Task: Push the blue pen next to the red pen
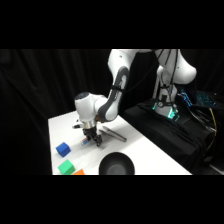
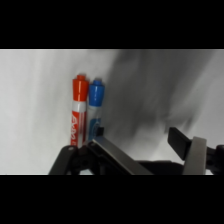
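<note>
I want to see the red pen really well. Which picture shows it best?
The wrist view. There the red pen lies in plain sight, side by side with the blue pen. In the side view the red pen is only small and blurry, just below the gripper fingers.

My white table [image 1: 145,150] is brightly lit from above while black curtains leave the background dark. Below my wrist, a broad soft grey shadow spreads across the tabletop right of the red-capped white pen [image 2: 78,111] and blue-capped white pen [image 2: 95,107]. Both views look soft; my near linkage is blurred.
</note>
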